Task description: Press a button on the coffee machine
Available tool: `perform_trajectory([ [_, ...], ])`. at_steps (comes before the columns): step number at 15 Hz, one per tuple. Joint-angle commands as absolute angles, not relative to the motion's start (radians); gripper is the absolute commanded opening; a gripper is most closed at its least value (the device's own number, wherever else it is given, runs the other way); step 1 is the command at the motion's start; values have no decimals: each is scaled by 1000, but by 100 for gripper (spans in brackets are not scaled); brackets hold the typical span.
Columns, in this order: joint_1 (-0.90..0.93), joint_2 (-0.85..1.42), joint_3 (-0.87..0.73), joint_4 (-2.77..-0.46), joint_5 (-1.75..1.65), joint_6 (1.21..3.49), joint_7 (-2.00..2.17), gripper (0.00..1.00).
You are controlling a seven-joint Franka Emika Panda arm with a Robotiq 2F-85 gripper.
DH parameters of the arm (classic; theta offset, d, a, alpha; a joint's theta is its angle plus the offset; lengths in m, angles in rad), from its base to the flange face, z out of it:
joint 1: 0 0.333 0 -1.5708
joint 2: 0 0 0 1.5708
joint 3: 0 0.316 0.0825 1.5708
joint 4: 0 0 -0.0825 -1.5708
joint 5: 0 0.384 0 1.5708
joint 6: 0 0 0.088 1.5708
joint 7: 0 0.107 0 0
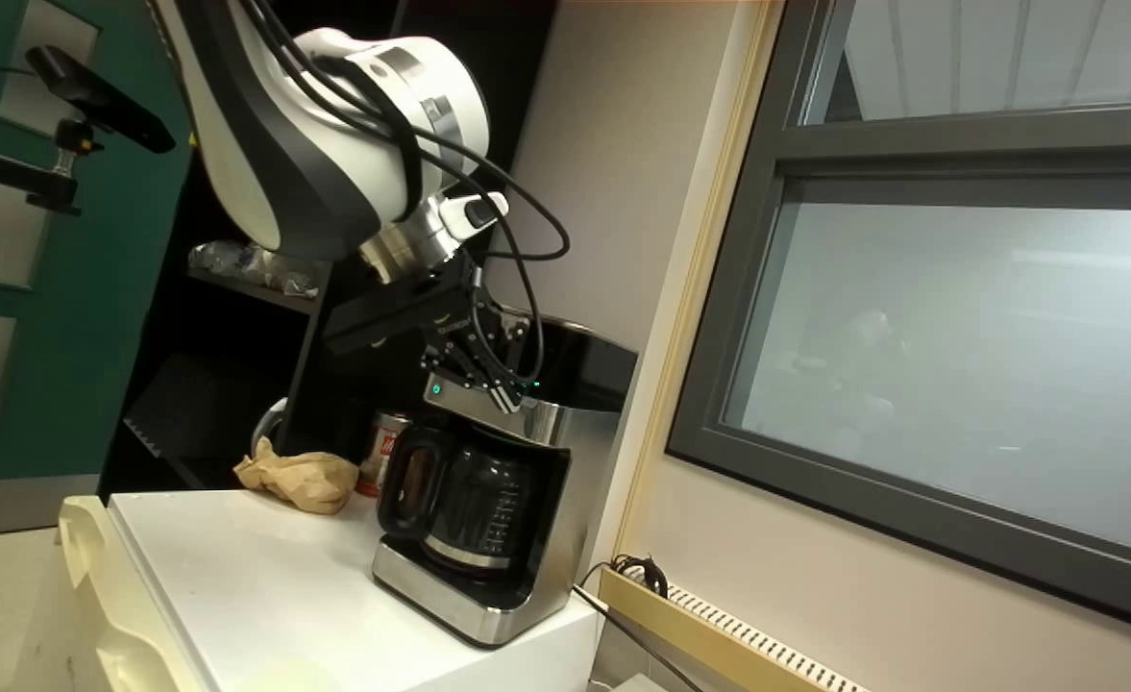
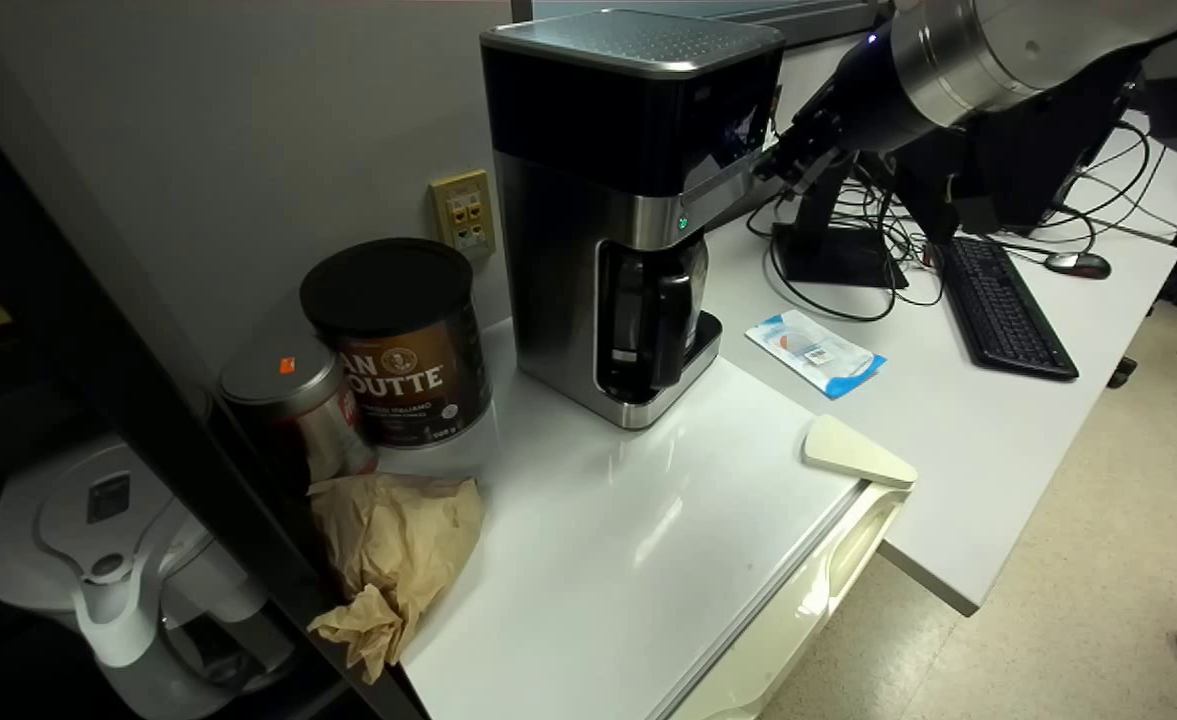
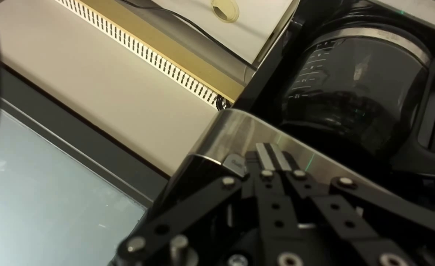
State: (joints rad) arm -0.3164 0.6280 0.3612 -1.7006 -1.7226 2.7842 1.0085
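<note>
Wrist view: pincer [image 3: 274,157] narrow, fingers [image 3: 265,157] together, nothing between them, tips lined up over the silver band [image 3: 235,129] across the front of the coffee machine [image 2: 588,230]. Touching or just apart, can't tell. Key relation: the machine stands upright on the counter [image 1: 267,567], right at the tips, long axis vertical, and the pincer slants down at its upper front. Single arm [image 1: 286,159], so no nearer/farther call. In an exterior view a green-lit power icon [image 1: 436,389] sits on that same band, picture-left of the tips and apart from them. Task doesn't say which button; if it's the icon, my guess is a sideways shift along the band, then a press; otherwise a short push could do.

Counts: one coffee machine, one carafe [image 1: 479,505] seated in it, one crumpled paper bag [image 2: 398,545], one black-lidded tub [image 2: 398,345], one smaller tin [image 2: 298,400]; one pitcher [image 2: 113,605], one packet [image 2: 816,352], one keyboard [image 2: 1006,305], one mouse [image 2: 1078,265], one wall socket plate [image 2: 464,213]. Buttons: can't count, too small and partly hidden by the pincer.
</note>
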Motion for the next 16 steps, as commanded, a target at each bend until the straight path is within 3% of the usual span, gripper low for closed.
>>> perform_trajectory([
  [1, -320, 592, 361, -1740, -1750, 2795, 1035, 0],
  [16, -355, 387, 365, -1973, -1894, 2894, 1118, 0],
])
